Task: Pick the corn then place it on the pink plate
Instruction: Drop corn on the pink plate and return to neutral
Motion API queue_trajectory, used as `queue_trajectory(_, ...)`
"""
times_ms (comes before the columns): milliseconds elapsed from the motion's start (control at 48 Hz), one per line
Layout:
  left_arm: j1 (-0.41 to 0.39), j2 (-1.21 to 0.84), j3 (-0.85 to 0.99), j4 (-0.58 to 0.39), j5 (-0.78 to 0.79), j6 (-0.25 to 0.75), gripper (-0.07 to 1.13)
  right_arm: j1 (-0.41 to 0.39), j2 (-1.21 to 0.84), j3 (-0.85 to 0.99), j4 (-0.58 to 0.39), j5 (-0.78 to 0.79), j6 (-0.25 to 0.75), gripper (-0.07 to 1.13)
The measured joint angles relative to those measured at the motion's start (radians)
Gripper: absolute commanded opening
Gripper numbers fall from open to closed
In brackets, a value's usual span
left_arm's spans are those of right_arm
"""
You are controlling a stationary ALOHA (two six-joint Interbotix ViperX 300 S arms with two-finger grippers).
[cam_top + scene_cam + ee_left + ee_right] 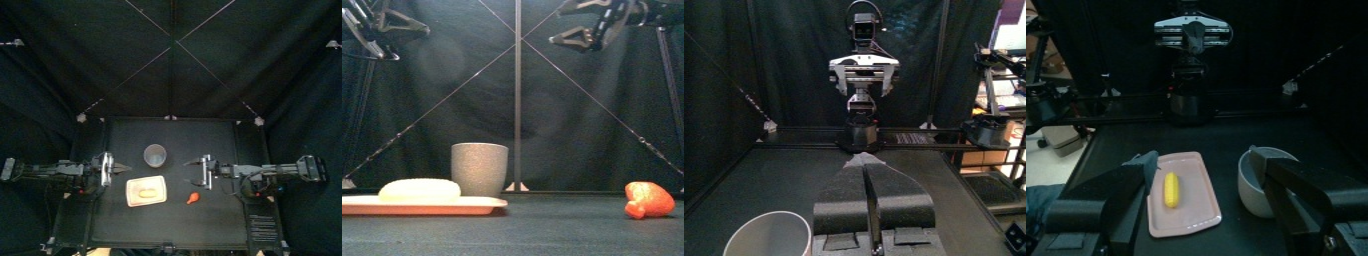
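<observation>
You'll see the corn (pixel 418 189) already down on the pink tray (pixel 476 204). It's pale yellow, a bumpy oblong, lying flat on its side. Its long axis runs along the tray's length, and it sits off-centre toward one long edge, inside the rim. The tray is a shallow rectangle with rounded corners, flat on the table (pixel 214 140), left of centre, front half.
</observation>
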Motion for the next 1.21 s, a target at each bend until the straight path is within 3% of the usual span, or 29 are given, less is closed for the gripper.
queue_trajectory(375,0.021,-0.002,0.005,-0.043,0.0,-0.005,-0.03,0.006,-0.31,0.183,-0.003,-0.008,0.0,1.03)
queue_trajectory(688,0.037,-0.002,0.011,-0.064,0.002,0.003,-0.04,0.009,-0.318,0.193,-0.009,-0.008,0.003,1.03)
queue_trajectory(1208,0.038,-0.002,0.012,-0.011,0.0,0.014,-0.04,0.009,-0.311,0.193,-0.011,-0.014,0.003,1.03)
